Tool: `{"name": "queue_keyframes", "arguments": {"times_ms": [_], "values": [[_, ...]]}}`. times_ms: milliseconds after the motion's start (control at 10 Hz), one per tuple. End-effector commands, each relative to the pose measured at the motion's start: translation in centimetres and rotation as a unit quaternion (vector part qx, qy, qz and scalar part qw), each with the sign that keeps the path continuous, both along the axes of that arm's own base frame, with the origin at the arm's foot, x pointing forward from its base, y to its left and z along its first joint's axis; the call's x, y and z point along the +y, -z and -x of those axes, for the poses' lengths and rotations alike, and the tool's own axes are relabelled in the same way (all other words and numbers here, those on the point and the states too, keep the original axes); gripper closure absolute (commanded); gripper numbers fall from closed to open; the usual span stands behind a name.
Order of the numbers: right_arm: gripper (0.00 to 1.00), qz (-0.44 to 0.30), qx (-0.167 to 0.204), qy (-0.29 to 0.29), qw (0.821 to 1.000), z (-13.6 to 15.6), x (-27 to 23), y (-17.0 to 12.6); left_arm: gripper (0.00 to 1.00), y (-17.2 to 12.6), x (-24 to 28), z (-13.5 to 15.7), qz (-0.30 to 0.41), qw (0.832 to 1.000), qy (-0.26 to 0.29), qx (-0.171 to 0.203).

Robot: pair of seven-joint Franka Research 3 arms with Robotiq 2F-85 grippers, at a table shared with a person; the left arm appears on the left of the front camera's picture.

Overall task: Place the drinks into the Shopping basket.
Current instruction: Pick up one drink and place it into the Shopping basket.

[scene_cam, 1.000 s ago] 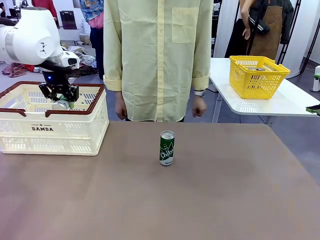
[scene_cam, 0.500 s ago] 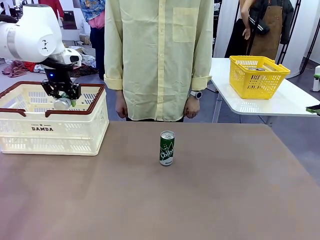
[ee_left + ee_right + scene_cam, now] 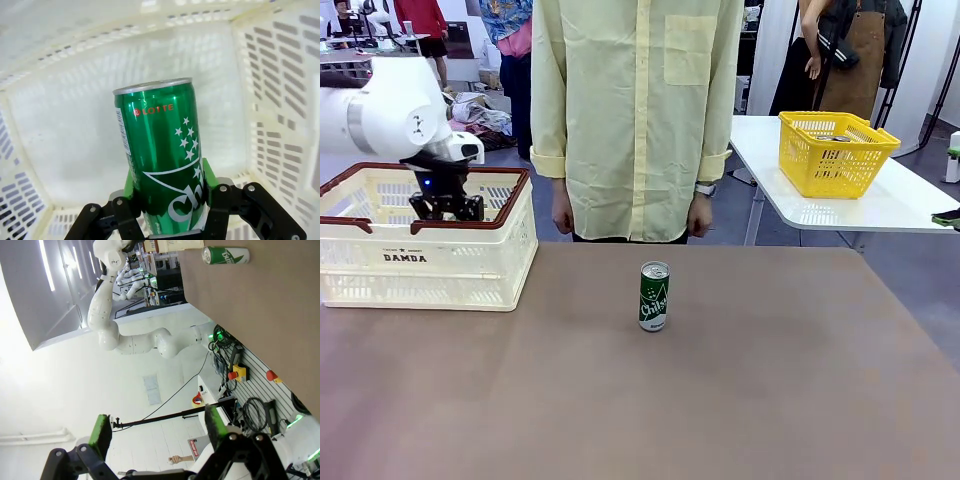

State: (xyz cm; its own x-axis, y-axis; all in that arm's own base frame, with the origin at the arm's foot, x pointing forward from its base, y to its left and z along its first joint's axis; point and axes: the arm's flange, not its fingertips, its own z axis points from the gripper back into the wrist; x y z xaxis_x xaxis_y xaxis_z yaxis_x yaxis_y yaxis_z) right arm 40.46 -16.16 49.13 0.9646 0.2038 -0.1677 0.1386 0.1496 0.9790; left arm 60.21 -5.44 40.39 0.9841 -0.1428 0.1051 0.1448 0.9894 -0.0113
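Inside the cream Shopping basket [image 3: 470, 265], my left gripper [image 3: 447, 209] reaches down past the brown rim. Seen from the left wrist, the left gripper [image 3: 167, 212] is shut on a green drink can [image 3: 160, 150] with a silver top, its green pads [image 3: 209, 176] pressed to the can's sides, and the basket's slotted walls [image 3: 280, 100] stand all around. A second green drink can [image 3: 654, 297] stands upright mid-table. My right gripper [image 3: 157, 432] hangs open and empty well off the table, with that can [image 3: 226, 255] far away in its view.
A person in a pale yellow shirt [image 3: 635, 110] stands at the table's far edge, hands down at the sides. A yellow basket [image 3: 835, 150] sits on a white side table [image 3: 880, 208] at the back right. The brown table [image 3: 740, 380] is bare around the standing can.
My left gripper has gone down into the basket with the can, which has dropped below the rim in the front view. The person's hands shifted slightly.
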Motion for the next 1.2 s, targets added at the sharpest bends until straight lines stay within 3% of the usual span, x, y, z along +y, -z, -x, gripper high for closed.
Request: {"name": "queue_keyframes", "arguments": {"times_ms": [0,700,800,900,1100], "values": [[0.00,-0.002,0.008,0.005,1.000,-0.3,0.3,-0.6,1.00,0.7,1.9,0.6,0.036,0.999,-0.001,-0.015],[0.00,-0.002,0.008,0.005,1.000,-0.3,0.3,-0.6,0.97,3.2,2.4,-1.5,0.035,0.999,0.003,0.017],[0.00,-0.002,0.008,0.005,1.000,-0.3,0.3,-0.6,0.45,3.1,2.6,-1.5,0.037,0.999,0.009,0.020],[0.00,-0.002,0.008,0.005,1.000,-0.3,0.3,-0.6,0.00,3.0,2.7,-1.4,0.039,0.999,0.010,0.017],[0.00,-0.002,0.008,0.005,1.000,-0.3,0.3,-0.6,0.00,2.8,2.7,-1.1,0.037,0.999,0.011,0.015]]}}
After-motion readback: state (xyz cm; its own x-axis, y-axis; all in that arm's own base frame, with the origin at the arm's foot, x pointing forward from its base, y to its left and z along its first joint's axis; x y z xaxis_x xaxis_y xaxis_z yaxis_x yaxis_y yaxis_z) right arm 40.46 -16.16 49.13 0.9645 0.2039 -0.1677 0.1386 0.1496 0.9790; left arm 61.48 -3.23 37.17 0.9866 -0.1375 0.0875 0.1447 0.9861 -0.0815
